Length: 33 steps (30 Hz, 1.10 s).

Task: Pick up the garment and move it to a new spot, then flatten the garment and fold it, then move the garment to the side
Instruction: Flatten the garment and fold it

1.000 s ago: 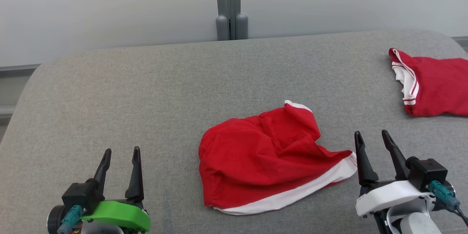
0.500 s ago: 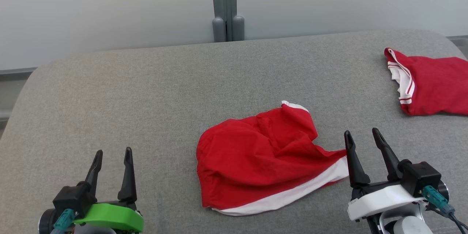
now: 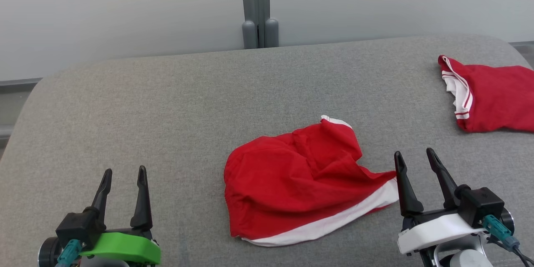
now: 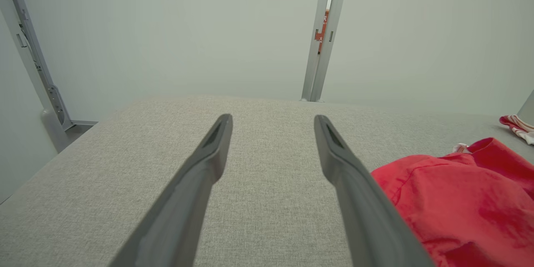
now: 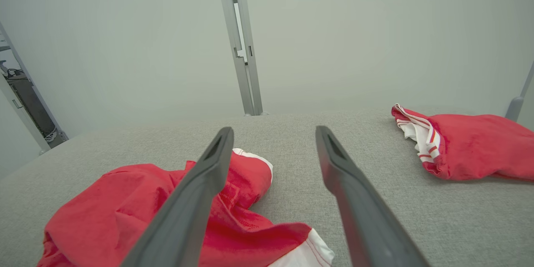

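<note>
A crumpled red garment [image 3: 300, 179] with a white band along its near edge lies in the middle of the grey padded surface [image 3: 167, 104]. It shows at the right of the left wrist view [image 4: 459, 200] and at the lower left of the right wrist view [image 5: 125, 208]. My left gripper [image 3: 124, 172] stands open at the lower left, well apart from the cloth. My right gripper [image 3: 415, 154] stands open just right of the garment's white-banded corner, with nothing between its fingers.
A second red garment [image 3: 492, 96] with white and red striped trim lies folded at the far right of the surface [image 5: 467, 146]. A grey post [image 3: 256, 8] stands against the pale wall behind. The surface's rounded edges fall away at the left and back.
The head view shifted slightly. Both grippers sit a little lower and further left in the picture than a second ago. The garment lies as before.
</note>
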Motion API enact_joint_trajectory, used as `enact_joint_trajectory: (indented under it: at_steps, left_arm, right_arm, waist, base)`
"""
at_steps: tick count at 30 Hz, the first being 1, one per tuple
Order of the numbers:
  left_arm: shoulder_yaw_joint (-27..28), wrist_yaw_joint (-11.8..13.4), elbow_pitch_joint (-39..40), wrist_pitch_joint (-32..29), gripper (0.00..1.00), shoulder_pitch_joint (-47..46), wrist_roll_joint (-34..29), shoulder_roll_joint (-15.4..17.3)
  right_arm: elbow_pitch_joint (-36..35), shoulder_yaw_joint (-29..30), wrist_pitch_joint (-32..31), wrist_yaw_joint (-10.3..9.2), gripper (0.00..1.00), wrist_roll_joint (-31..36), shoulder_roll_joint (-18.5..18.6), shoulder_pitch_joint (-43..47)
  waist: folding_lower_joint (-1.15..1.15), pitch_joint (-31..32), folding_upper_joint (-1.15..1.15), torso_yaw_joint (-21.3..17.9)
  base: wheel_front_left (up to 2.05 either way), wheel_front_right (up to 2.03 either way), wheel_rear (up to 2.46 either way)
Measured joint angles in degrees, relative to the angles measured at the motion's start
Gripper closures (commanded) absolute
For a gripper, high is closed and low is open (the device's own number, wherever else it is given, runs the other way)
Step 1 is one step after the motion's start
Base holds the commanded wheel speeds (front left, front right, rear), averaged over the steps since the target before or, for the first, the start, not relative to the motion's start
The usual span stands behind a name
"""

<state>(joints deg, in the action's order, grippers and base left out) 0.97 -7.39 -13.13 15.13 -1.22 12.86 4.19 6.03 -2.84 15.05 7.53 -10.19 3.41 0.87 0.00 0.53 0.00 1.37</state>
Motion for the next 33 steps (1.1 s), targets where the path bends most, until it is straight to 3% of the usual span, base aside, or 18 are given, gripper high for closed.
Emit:
enact_joint_trajectory:
  at_steps: [33]
  left_arm:
    - [-0.66,0.0,-0.04,0.0,0.0,0.05,-0.04,0.19]
  right_arm:
    - [0.44,-0.07,0.0,0.0,0.0,0.23,-0.32,0.04]
  waist:
    - [0.0,-0.15,0.0,-0.15]
  base:
    - [0.0,0.0,0.0]
